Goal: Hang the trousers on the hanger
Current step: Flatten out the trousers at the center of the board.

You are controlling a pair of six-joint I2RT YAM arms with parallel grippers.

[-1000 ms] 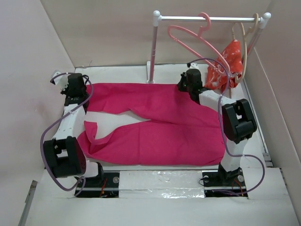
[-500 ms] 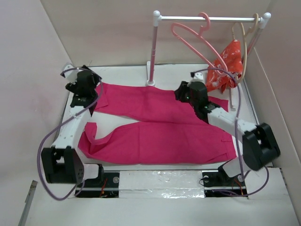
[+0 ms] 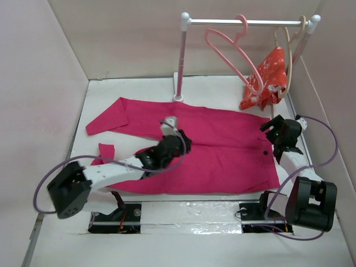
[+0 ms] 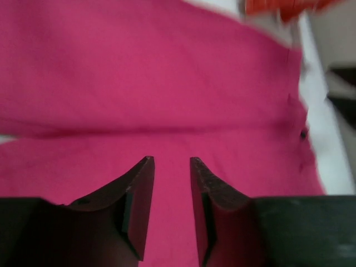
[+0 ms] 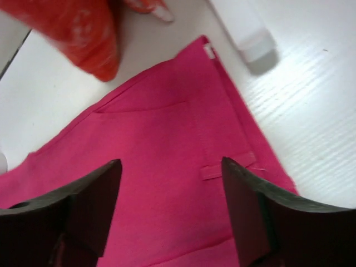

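Note:
The magenta-pink trousers (image 3: 211, 144) lie spread flat on the white table (image 3: 139, 89), legs to the left and waistband to the right. My left gripper (image 3: 184, 143) hovers over their middle; in the left wrist view the gripper (image 4: 169, 162) shows a narrow gap with only fabric (image 4: 167, 72) below. My right gripper (image 3: 272, 132) is at the waistband edge. In the right wrist view the gripper (image 5: 169, 164) stands wide open over the waist (image 5: 167, 139), a belt loop (image 5: 228, 166) beside one finger. The salmon-pink hanger (image 3: 231, 47) hangs from the rail, apart from both grippers.
A white rail (image 3: 245, 22) on a post (image 3: 179, 61) stands at the back. An orange-red flowered garment (image 3: 267, 78) hangs on a cream hanger (image 3: 289, 41) at its right end, close to the right wall. Plain walls close in the left, back and right.
Both grippers let go of the trousers' far edge and opened. The left arm swung from the far left to the middle; the right pulled back to the waistband. The trousers settled flat.

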